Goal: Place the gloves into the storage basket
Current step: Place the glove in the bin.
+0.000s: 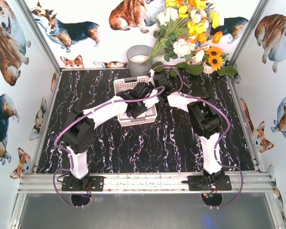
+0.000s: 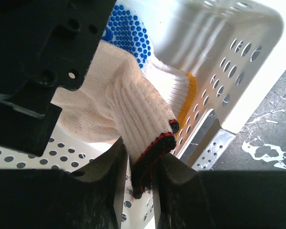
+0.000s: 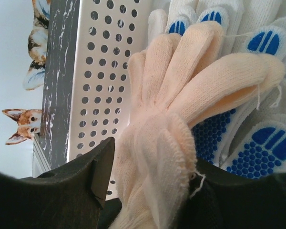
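The white perforated storage basket (image 1: 121, 85) stands at the back middle of the table, and both arms reach over it. My left gripper (image 1: 141, 101) (image 2: 143, 160) is shut on the black, red-edged cuff of a cream knit glove (image 2: 133, 109) that hangs over the basket's inside (image 2: 238, 62). Under it lie a blue-dotted glove (image 2: 131, 36) and a glove with yellow cuff trim (image 2: 188, 95). My right gripper (image 1: 155, 89) (image 3: 152, 157) is shut on a bunched cream glove (image 3: 190, 86) above blue-dotted gloves (image 3: 262, 152), beside the basket wall (image 3: 100, 71).
A round grey bucket (image 1: 139, 59) stands just behind the basket. A bunch of flowers (image 1: 190, 33) leans over the back right corner. Corgi-print walls close off the left, back and right. The black marble tabletop (image 1: 148, 143) lies in front of the basket.
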Tool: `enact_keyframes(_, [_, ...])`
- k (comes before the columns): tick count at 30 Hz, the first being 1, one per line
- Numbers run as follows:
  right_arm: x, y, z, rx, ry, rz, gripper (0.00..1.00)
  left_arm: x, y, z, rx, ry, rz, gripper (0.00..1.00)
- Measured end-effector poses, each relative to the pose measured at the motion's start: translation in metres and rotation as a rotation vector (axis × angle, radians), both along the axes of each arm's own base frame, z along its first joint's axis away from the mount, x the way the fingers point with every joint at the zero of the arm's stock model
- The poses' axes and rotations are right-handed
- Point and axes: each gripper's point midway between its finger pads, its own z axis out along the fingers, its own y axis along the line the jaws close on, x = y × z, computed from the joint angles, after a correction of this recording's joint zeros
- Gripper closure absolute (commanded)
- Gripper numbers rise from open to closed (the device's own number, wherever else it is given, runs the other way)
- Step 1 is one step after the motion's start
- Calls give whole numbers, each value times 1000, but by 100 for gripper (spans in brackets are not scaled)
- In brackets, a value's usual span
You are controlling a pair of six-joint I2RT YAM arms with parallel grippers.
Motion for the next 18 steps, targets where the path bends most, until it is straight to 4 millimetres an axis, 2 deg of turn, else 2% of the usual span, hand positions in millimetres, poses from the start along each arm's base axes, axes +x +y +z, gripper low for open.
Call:
enact_keyframes(5, [0, -1, -1, -6, -2, -3, 47, -2, 5, -6, 33, 8, 9, 57])
enact_keyframes(14, [1, -12, 12, -66, -50, -29, 43, 3, 9, -2, 40, -18, 27, 37])
enact_keyframes(18, [2, -22, 23, -116, -91, -51, 41, 3, 9, 6, 21, -25, 30, 15])
